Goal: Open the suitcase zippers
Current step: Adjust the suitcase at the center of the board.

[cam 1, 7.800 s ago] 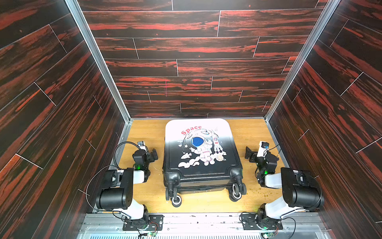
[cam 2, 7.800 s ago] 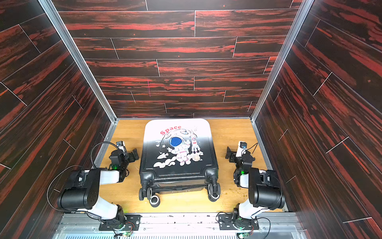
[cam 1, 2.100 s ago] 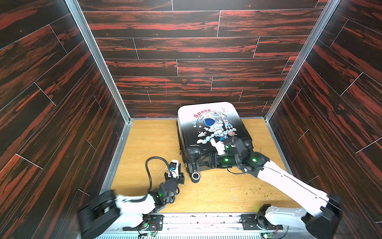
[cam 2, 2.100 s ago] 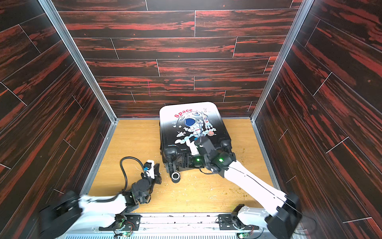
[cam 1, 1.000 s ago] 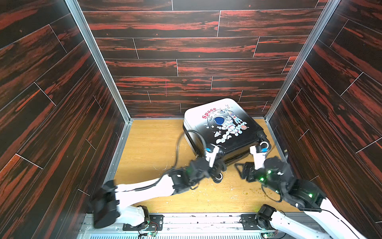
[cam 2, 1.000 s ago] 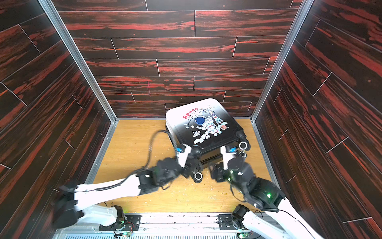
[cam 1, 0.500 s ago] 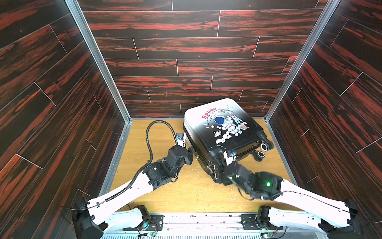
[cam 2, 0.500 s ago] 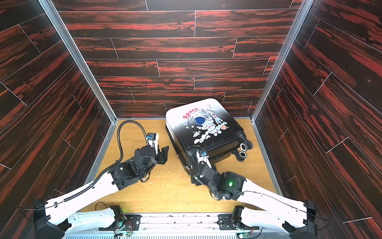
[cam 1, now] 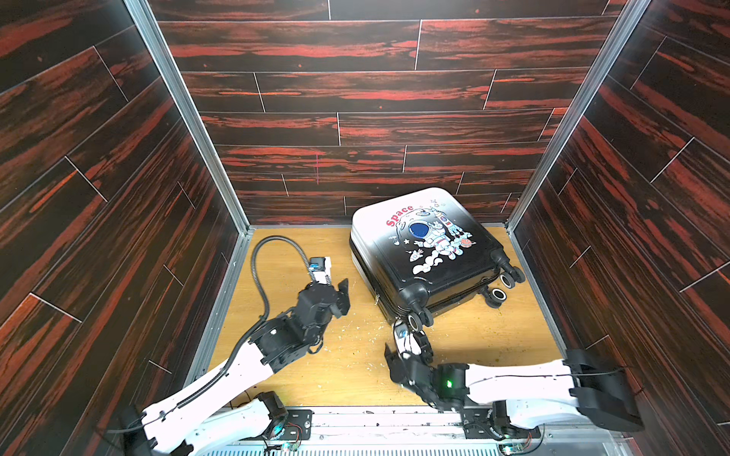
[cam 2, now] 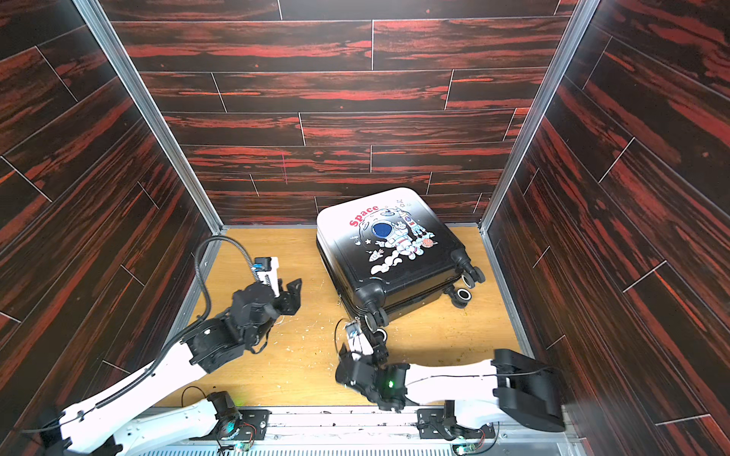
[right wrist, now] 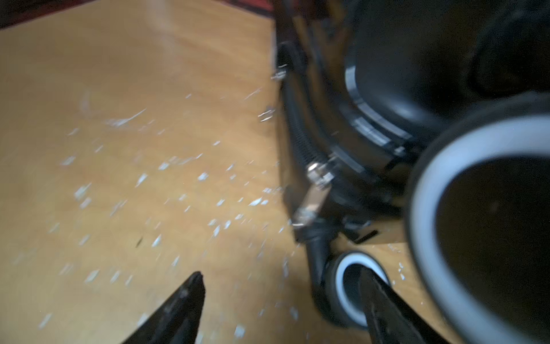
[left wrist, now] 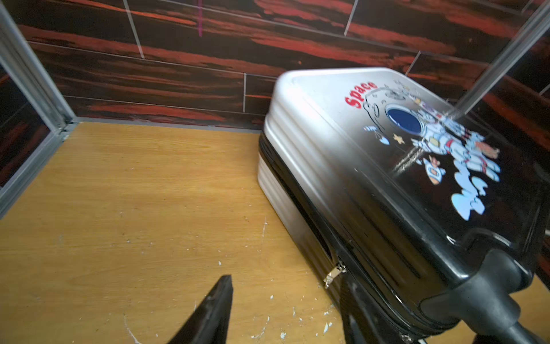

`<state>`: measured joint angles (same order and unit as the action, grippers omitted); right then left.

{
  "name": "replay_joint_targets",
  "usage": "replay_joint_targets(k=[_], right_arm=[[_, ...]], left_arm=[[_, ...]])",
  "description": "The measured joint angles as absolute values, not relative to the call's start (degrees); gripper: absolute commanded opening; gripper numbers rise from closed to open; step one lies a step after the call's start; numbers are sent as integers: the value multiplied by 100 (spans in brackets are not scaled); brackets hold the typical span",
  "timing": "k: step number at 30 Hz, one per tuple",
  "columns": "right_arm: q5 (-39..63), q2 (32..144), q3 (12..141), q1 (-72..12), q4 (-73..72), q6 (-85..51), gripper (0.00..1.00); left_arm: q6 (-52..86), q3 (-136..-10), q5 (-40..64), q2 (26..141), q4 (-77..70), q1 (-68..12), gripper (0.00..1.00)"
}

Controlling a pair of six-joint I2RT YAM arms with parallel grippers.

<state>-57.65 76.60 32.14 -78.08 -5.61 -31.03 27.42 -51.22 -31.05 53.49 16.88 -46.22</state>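
The suitcase (cam 1: 424, 252) (cam 2: 389, 248) lies flat at the back right, turned at an angle, astronaut print up. Its wheeled end faces the front right. In the left wrist view the suitcase (left wrist: 387, 166) shows its dark zippers (left wrist: 285, 178) along the side seam, with a metal pull tab (left wrist: 333, 274) hanging near the front corner. My left gripper (cam 1: 345, 298) (left wrist: 287, 286) stands open just left of that side, holding nothing. My right gripper (cam 1: 411, 339) (right wrist: 279, 280) is open at the front corner wheel (right wrist: 354, 286), and a second pull tab (right wrist: 314, 193) hangs just ahead of it.
White flecks litter the wooden floor (cam 1: 355, 355). Dark wood-grain walls with metal corner posts (cam 1: 517, 221) close in on three sides, and the suitcase sits close to the back and right walls. The left arm's cable (cam 1: 260, 268) loops above the floor at the left.
The left arm has swung from the suitcase's front end to its left side. The right arm moved left to the front corner wheel and its jaws closed a little. The suitcase moved to the back right and turned at an angle.
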Motion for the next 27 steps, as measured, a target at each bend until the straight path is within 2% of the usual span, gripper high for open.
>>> replay_joint_targets(k=[7, 15, 26, 27], right_arm=[[-6217, 8637, 2867, -7430, -2827, -2471, 78], [-6639, 9800, 2845, -7037, -5089, -1354, 56], [-6403, 10272, 2324, -6381, -7253, 296, 0], [-6337, 10217, 2231, -6344, -7319, 331, 0]], left_arm=[[2786, -4932, -3155, 4952, 1693, -4525, 60], [2816, -4733, -3317, 4770, 1656, -4495, 60], [2891, -4532, -3483, 4744, 1490, -4488, 60], [2895, -4532, -3476, 4766, 1466, -4488, 60]])
